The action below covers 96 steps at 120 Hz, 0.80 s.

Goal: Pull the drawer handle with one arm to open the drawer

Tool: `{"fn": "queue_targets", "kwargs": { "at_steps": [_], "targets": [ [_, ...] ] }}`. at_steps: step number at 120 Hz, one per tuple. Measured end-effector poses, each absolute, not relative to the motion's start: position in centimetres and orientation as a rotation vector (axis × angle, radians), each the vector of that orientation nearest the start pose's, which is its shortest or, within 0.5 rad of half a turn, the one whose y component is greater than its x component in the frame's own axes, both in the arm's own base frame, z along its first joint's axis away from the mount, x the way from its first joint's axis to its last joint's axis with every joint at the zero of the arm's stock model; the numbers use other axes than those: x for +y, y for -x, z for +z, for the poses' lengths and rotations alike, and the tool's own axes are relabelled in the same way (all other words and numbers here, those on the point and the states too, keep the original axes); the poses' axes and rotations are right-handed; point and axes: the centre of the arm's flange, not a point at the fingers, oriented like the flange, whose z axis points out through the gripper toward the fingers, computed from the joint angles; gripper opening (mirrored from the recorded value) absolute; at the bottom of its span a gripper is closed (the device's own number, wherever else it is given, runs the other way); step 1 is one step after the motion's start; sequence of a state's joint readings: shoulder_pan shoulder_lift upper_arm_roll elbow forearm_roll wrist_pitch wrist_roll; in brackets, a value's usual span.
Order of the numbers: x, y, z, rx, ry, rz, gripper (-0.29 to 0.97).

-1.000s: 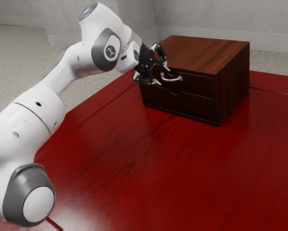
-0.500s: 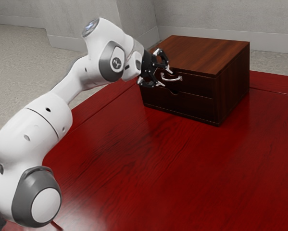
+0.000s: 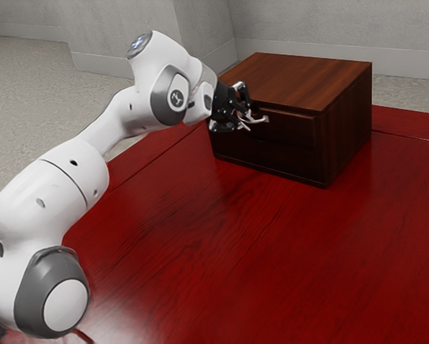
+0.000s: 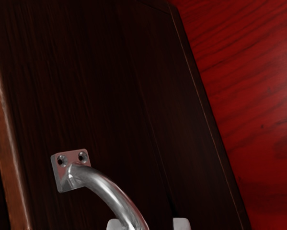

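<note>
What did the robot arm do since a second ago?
The gripper moved toward the exterior view's right, up to the drawer handle. The handle now sits between its open fingers, and nothing is gripped yet. The drawer stayed shut, and the wooden cabinet did not move.

Handle (image 4: 101, 186) partly beyond frame edge

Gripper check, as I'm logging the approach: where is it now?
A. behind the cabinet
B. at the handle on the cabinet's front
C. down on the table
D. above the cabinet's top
B: the gripper is at the metal handle on the front of the cabinet, clear of the table.
</note>
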<state>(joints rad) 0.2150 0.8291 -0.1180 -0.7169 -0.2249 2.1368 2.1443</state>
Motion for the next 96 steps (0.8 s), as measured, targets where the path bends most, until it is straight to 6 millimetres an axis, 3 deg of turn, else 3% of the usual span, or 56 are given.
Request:
{"fn": "queue_targets", "kwargs": {
  "at_steps": [31, 96],
  "targets": [
    [11.5, -75.7, 55.0, 2.225, 1.569, -0.618, -0.13],
    [9.9, -68.5, 55.6, 2.226, 1.746, -0.49, -0.04]
  ]
}}
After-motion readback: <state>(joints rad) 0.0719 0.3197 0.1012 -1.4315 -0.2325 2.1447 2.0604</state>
